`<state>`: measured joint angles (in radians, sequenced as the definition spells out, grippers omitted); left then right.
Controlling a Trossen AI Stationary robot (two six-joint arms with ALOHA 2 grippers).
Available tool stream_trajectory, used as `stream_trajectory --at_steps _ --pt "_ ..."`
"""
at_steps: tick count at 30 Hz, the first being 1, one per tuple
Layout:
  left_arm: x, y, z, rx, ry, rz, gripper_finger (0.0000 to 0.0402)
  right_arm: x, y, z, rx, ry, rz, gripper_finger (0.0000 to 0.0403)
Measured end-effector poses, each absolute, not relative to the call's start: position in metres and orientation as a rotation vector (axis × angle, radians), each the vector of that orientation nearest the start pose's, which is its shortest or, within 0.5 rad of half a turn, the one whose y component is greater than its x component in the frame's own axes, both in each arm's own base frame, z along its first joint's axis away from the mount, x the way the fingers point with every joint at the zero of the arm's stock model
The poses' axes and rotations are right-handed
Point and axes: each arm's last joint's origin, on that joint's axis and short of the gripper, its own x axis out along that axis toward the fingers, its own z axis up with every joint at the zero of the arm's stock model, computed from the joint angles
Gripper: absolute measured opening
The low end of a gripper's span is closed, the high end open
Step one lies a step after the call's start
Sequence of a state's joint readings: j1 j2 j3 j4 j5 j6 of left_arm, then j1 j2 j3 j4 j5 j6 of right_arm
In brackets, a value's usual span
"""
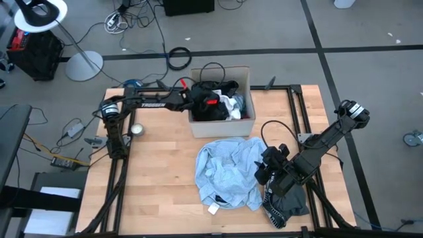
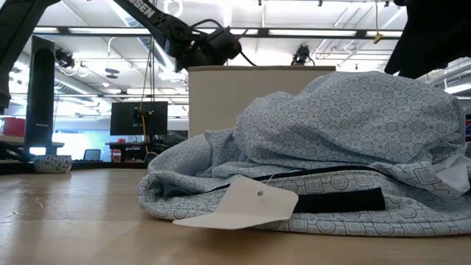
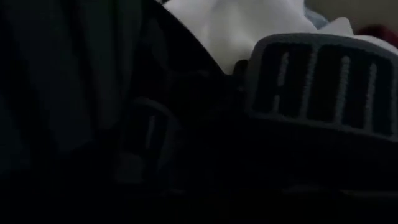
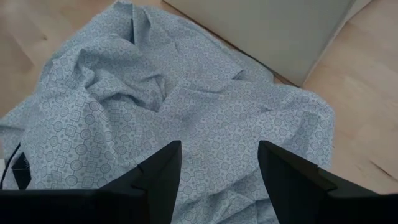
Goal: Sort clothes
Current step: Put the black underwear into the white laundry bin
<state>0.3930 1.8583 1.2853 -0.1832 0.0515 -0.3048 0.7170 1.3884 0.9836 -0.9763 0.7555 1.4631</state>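
A beige cardboard box [image 1: 221,127] stands at the table's far middle, holding black [image 1: 210,111], white [image 1: 231,102] and small red [image 1: 211,101] pieces of clothing. My left gripper [image 1: 202,102] reaches into the box from the left, down among these clothes. White cloth [image 3: 249,25] shows close in front of it. A light blue patterned garment [image 1: 228,173] lies crumpled on the table in front of the box, with a white tag [image 2: 243,206] at its near edge. My right gripper [image 4: 217,155] is open above the garment's right part [image 4: 186,112], touching nothing.
A dark grey garment [image 1: 291,201] lies at the near right under my right arm. A small round tin [image 1: 137,129] sits at the far left of the table. Bare wood [image 1: 158,178] lies left of the light blue garment. Cables and a lamp stand are on the floor beyond.
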Motion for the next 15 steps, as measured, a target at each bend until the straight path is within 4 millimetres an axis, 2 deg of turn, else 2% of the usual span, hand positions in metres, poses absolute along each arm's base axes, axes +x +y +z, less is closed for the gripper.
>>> stream_trajectory --at_steps 7,15 --pt "0.361 0.142 0.244 -0.348 0.640 0.401 0.0099 0.193 0.142 0.235 0.429 0.708 -0.677 0.0214" --pt "0.348 0.136 0.276 -0.337 0.558 0.370 0.0101 0.194 0.144 0.234 0.457 0.745 -0.660 0.0214"
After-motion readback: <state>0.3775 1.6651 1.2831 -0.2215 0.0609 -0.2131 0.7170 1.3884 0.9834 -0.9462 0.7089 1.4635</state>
